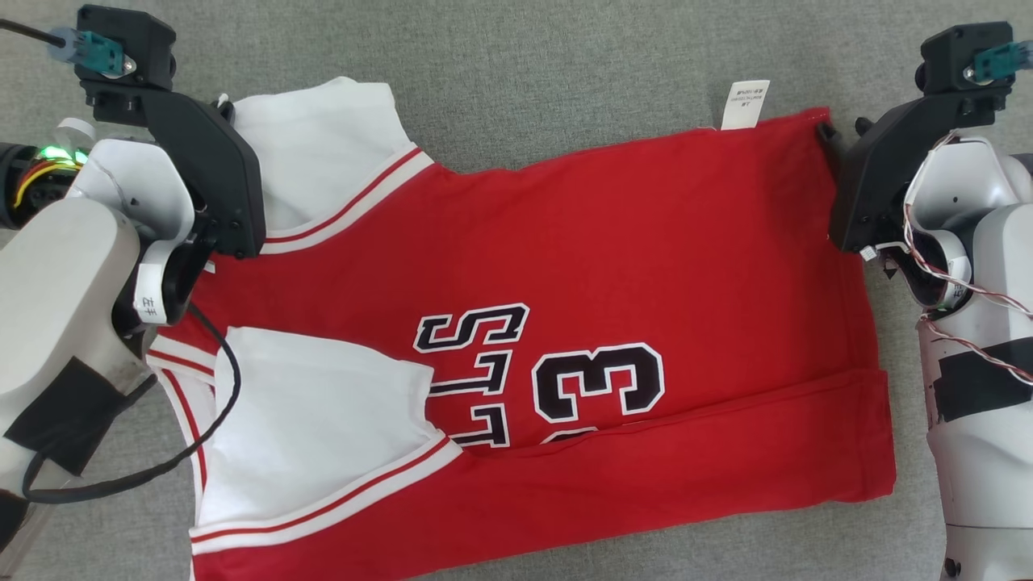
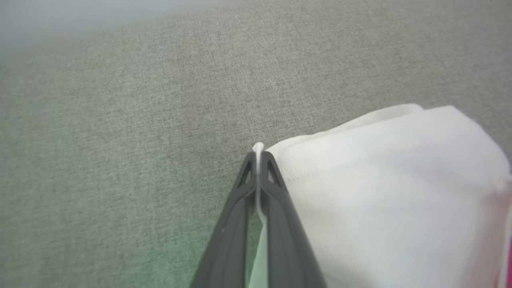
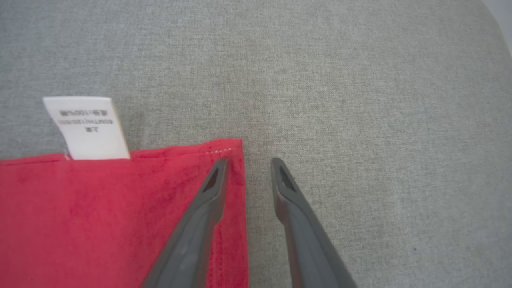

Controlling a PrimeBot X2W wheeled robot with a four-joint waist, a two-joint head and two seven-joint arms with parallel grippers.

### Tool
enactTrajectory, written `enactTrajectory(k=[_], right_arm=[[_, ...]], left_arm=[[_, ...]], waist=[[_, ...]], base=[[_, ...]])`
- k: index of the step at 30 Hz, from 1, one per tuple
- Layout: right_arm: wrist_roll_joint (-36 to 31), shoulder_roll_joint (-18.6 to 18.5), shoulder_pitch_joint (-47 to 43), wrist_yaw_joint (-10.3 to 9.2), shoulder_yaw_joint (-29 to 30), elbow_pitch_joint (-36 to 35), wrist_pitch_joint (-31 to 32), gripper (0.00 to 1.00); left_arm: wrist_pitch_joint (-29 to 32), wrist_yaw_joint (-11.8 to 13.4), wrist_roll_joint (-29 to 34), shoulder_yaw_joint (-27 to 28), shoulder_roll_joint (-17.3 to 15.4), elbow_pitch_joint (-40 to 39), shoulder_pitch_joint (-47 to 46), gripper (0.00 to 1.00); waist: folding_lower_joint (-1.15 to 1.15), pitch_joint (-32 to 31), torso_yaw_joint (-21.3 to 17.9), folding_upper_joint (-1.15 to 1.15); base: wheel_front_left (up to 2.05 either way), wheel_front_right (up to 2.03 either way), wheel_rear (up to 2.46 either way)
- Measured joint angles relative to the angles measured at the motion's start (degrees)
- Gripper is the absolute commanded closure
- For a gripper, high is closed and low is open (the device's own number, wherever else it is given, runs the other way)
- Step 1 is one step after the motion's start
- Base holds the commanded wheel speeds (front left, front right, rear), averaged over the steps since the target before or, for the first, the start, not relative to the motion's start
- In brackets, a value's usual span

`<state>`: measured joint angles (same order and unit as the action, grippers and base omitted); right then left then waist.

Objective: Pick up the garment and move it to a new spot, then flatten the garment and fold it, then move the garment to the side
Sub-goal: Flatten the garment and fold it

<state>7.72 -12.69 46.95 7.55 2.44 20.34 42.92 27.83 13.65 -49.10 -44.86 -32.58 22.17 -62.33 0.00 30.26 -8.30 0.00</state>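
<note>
The garment (image 1: 613,266) is a red jersey with white sleeves and black "23" lettering, lying spread on the grey cloth surface (image 1: 565,64). Its near long edge is folded over the print. My left gripper (image 2: 259,158) is shut on the thin edge of the far white sleeve (image 2: 380,192), at that sleeve's outer corner (image 1: 222,105). My right gripper (image 3: 249,164) stands open at the far hem corner (image 1: 843,127). One of its fingers (image 3: 212,188) lies over the red cloth, while the other rests over the bare grey surface beside the hem.
A white care label (image 3: 86,128) sticks out from the jersey's far edge (image 1: 746,103). The second white sleeve (image 1: 315,420) lies at the near left. A black cable (image 1: 218,403) from my left arm hangs across it.
</note>
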Motion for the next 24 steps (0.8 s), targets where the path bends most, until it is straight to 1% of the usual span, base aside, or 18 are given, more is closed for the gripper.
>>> enactTrajectory(k=[2,5,6,7,10,11,13,14,16,18,19,20,22,24], right_arm=[[0.36,-0.05,0.16,0.0,-0.55,0.71,0.03,0.42],[1.37,-0.05,1.01,0.0,-1.35,2.19,0.02,0.51],[1.54,-0.1,1.38,0.0,-1.74,2.74,-0.01,0.49],[1.55,-0.16,1.68,0.0,-2.13,3.16,-0.14,0.42],[1.6,-0.53,2.54,0.0,-3.11,4.23,-0.73,0.29],[1.6,-0.66,3.04,0.0,-3.33,4.8,-1.1,0.29],[1.58,-0.81,4.11,0.0,-3.6,6.37,-1.35,0.4],[1.54,-0.79,4.58,0.0,-3.89,7.19,-1.34,0.5],[1.55,-0.7,5.33,0.0,-4.5,8.6,-1.34,0.59],[1.54,-0.77,6.06,0.0,-5.32,9.55,-1.4,0.75],[1.54,-0.81,6.25,0.0,-5.71,9.84,-1.46,0.89],[1.53,-0.9,6.34,0.0,-6.01,10.06,-1.63,0.91],[1.46,-1.19,6.66,0.01,-6.57,10.28,-2.02,1.0],[1.66,-1.47,6.67,0.01,-6.89,10.36,-2.67,1.0]], left_arm=[[-0.04,-0.03,0.0,0.0,-0.01,0.03,-0.02,1.0],[0.0,-0.09,0.11,-0.25,-0.31,0.19,-0.09,1.0],[0.07,-0.11,0.34,-0.52,-0.55,0.32,-0.15,1.0],[0.05,-0.13,0.56,-0.64,-0.78,0.32,-0.2,1.0],[0.05,-0.47,0.56,-0.59,-1.01,0.27,-0.3,1.0],[0.02,-0.54,0.56,-0.56,-1.11,0.2,-0.33,1.0],[-0.02,-0.54,0.56,-0.51,-1.27,0.0,-0.54,1.0],[-0.02,-0.53,0.56,-0.52,-1.26,-0.18,-0.58,1.0],[-0.04,-0.52,0.47,-0.52,-1.13,-0.32,-0.58,1.0],[-0.14,-0.53,0.43,-0.55,-1.0,-0.4,-0.58,1.0],[-0.35,-0.53,0.43,-0.58,-0.97,-0.38,-0.58,1.0],[-0.36,-0.53,0.43,-0.64,-0.88,-0.38,-0.58,1.0],[-0.58,-0.55,0.43,-0.73,-0.67,-0.38,-0.55,1.0],[-1.65,-0.76,0.32,-0.58,-0.53,-0.4,-0.48,1.0]], waist=[[0.0,-0.16,0.0,0.0],[0.0,-0.17,-0.04,0.0],[0.0,-0.14,-0.05,0.0],[0.0,-0.12,-0.04,0.0],[0.0,-0.1,0.07,0.0],[0.0,-0.08,0.14,0.0],[0.0,0.0,0.3,0.0],[0.0,0.04,0.4,0.0],[0.0,0.15,0.57,0.0],[0.0,0.26,0.71,0.0],[0.0,0.29,0.77,0.0],[0.0,0.3,0.81,0.0],[0.0,0.17,0.88,0.0],[0.0,-0.14,0.95,0.0]], base=[[0.0,0.0,0.0],[0.0,0.0,0.0],[0.0,0.0,0.0],[0.0,0.0,0.0],[0.0,0.0,0.0],[0.0,0.0,0.0],[0.0,0.0,0.0],[0.0,0.0,0.0],[0.0,0.0,0.0],[0.0,0.0,0.0],[0.0,0.0,0.0],[0.0,0.0,0.0],[0.0,0.0,0.0],[0.0,0.0,0.0]])
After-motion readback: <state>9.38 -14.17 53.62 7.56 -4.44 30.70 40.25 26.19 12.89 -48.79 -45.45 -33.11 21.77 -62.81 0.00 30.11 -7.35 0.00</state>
